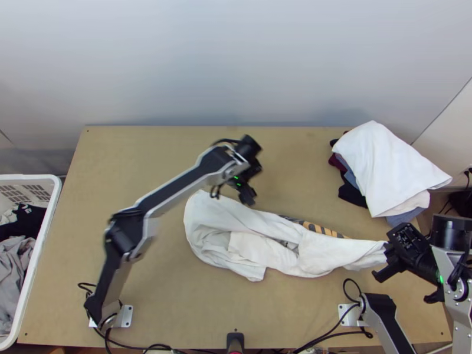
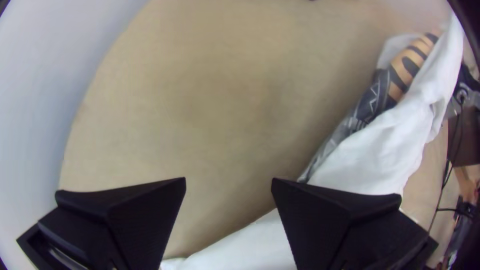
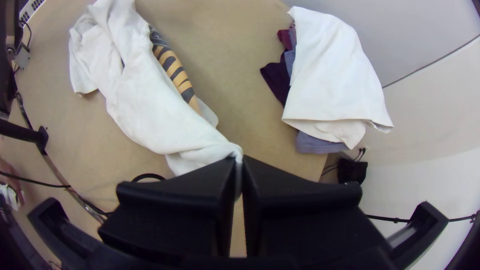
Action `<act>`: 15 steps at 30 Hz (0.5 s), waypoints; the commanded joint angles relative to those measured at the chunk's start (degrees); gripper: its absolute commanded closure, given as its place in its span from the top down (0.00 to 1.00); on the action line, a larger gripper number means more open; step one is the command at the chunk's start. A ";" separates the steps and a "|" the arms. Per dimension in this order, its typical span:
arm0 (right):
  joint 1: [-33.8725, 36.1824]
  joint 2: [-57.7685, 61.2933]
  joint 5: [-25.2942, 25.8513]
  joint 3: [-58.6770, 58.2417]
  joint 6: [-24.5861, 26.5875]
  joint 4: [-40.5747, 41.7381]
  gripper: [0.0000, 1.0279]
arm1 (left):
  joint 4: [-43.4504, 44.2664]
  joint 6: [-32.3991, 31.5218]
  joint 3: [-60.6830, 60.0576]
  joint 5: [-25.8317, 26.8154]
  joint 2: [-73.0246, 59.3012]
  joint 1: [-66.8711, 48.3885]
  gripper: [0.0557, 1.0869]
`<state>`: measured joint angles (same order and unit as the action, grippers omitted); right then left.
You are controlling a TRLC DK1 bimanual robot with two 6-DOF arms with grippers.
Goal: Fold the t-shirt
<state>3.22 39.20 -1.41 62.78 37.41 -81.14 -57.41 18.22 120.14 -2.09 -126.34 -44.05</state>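
At your left, beside the table [image 1: 118,153], you have a white plastic basket [image 1: 29,177] with a slotted wall, holding a crumpled grey cloth [image 1: 15,259], a black garment [image 1: 32,219] with a small white print and a pale cloth [image 1: 8,216].

Your white t-shirt [image 1: 318,253] lies in a long, bunched strip across the middle of the table towards your right, creased rather than folded flat. Its broad left end is rounded and loosely rumpled; along its far side you can see a printed patch [image 3: 173,70] of orange and dark stripes with grey patterning. The fabric looks soft and matte.

Your right gripper [image 1: 386,258] has the shirt's narrow right end pinched between its fingers [image 3: 295,185]. Your left gripper [image 1: 248,198] is spread wide near the shirt's left part, on its far side, with bare wood and white cloth visible through the gap.

At the far right sits a stack of clothes [image 1: 351,193], maroon, black and grey-blue, under a smooth white cloth [image 1: 383,159] reaching past the table's edge.
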 commanded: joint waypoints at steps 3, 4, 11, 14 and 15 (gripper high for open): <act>0.47 -0.35 -0.17 -0.12 0.03 0.11 0.03 | -9.48 7.45 9.68 4.55 -9.80 -4.38 0.87; 0.56 -0.53 -0.17 -0.21 -0.05 0.11 0.03 | -9.83 7.97 9.68 5.52 -9.80 -4.11 0.87; 0.64 -1.58 -0.17 -1.44 0.03 0.20 0.03 | -12.73 10.17 9.68 6.92 -9.71 -2.44 0.87; 0.47 -1.41 -0.17 -1.17 0.12 0.46 0.03 | -15.98 11.14 9.59 7.89 -9.01 -2.09 0.87; 0.47 -1.41 -0.17 -1.08 0.21 0.55 0.03 | -17.30 11.31 9.59 9.29 -8.66 -2.00 0.87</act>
<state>3.79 37.95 -1.58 61.84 37.52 -80.97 -69.10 27.38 129.03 4.16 -135.15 -46.68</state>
